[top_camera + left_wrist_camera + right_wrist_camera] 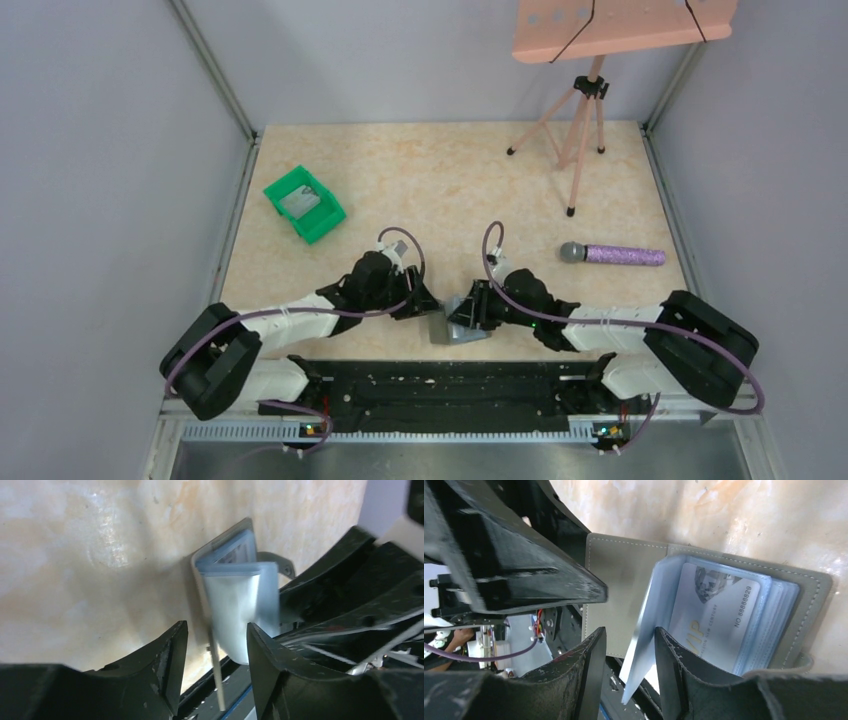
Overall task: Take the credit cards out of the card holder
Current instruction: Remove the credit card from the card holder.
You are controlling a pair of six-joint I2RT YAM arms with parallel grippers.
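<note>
Open holder [452,330] at the near table [450,170] edge, both grippers down over it

The holder is propped open between the two arms, the left side of its grey cover raised off the table. The left gripper [216,627] is shown with jaws parted, a pale leaf [235,605] standing between them, nothing clamped. The right gripper [630,630] is open too, a clear sleeve [644,630] upright between its fingers with a gap on one side. A card [714,615] marked VIP is seen tucked inside the holder

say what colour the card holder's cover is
Grey, pale stitching; card holder clearest in right wrist view.
</note>
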